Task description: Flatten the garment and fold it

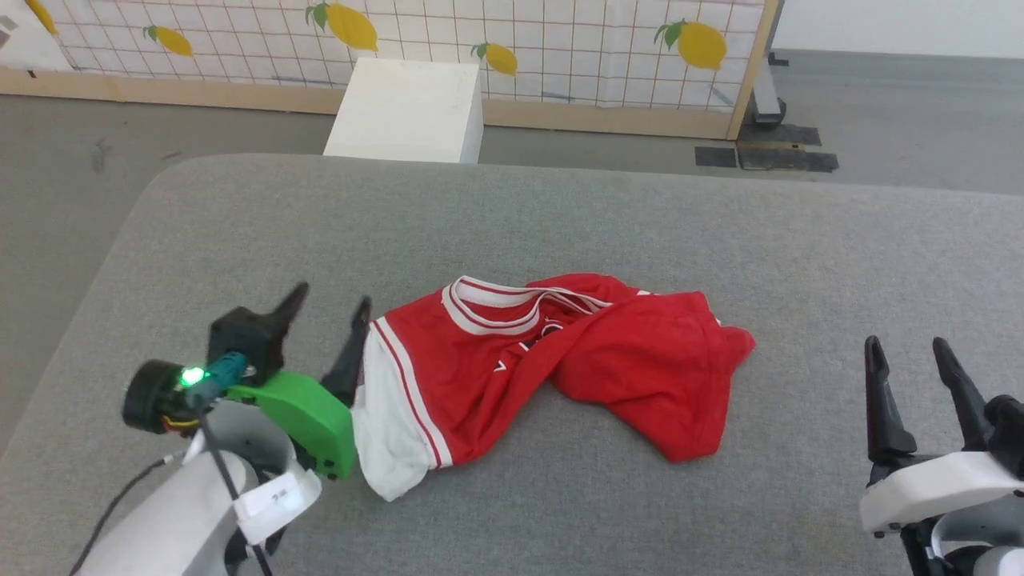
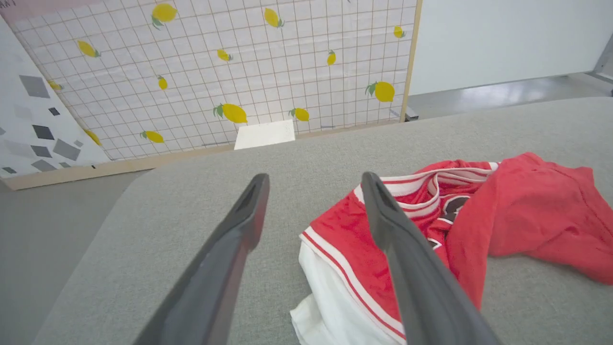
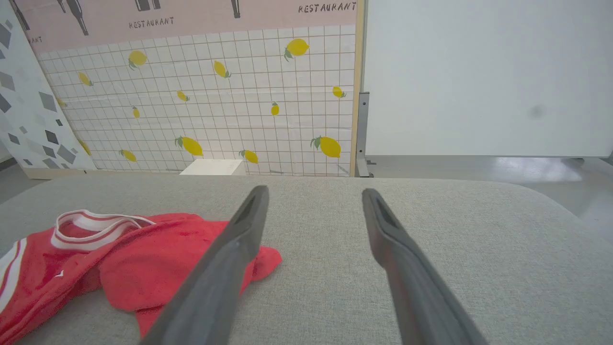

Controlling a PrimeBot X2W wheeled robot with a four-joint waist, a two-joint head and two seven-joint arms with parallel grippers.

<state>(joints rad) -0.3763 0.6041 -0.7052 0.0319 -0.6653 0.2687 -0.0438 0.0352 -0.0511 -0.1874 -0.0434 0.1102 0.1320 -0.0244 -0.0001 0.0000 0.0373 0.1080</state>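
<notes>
The garment [image 1: 552, 360] lies crumpled on the grey table [image 1: 560, 216], red with a white sleeve at its left end, a striped collar on top and bits of black lettering in the folds. My left gripper [image 1: 332, 304] stands open just left of the white sleeve, nothing between its fingers. In the left wrist view the garment [image 2: 479, 225] spreads to the right behind the right finger, and the left gripper [image 2: 313, 179] is wide apart. My right gripper [image 1: 904, 346] is open at the lower right, well clear of the cloth. The garment [image 3: 119, 258] lies to its left in the right wrist view.
A white box [image 1: 408, 108] stands on the floor beyond the table's far edge. Behind it a lemon-print tiled panel [image 1: 520, 40] with a wooden frame closes off the back. The table's rounded left edge [image 1: 104, 264] runs close to my left arm.
</notes>
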